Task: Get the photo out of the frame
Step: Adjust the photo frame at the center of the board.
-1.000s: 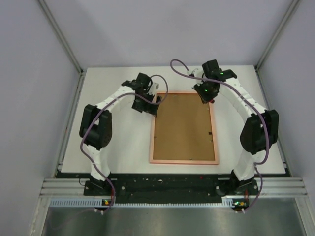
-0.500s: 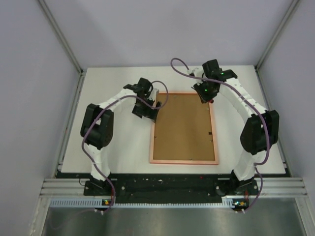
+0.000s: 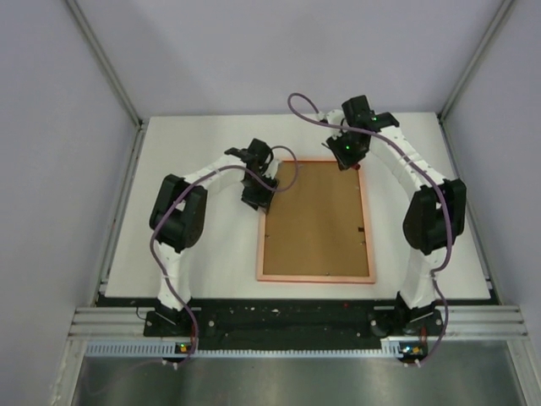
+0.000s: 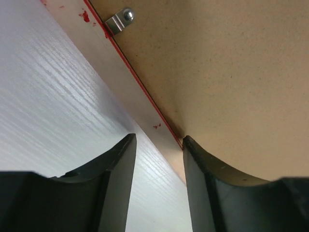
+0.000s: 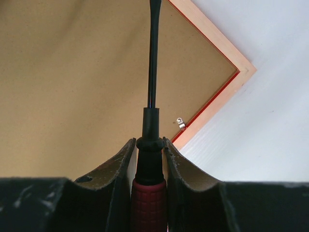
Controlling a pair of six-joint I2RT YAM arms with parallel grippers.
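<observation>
While left gripper (image 4: pixel 158 140) straddles frame (image 4: pixel 125 82) rim with jaws apart, frame may skid. Right gripper (image 5: pixel 148 142) clenched on screwdriver (image 5: pixel 153 72); tip could slip off clip (image 5: pixel 181 123), gouge backing board (image 5: pixel 72 72).

Frame (image 3: pixel 317 220) back brown, rim pinkish-red; screwdriver (image 5: pixel 149 195) handle red.
</observation>
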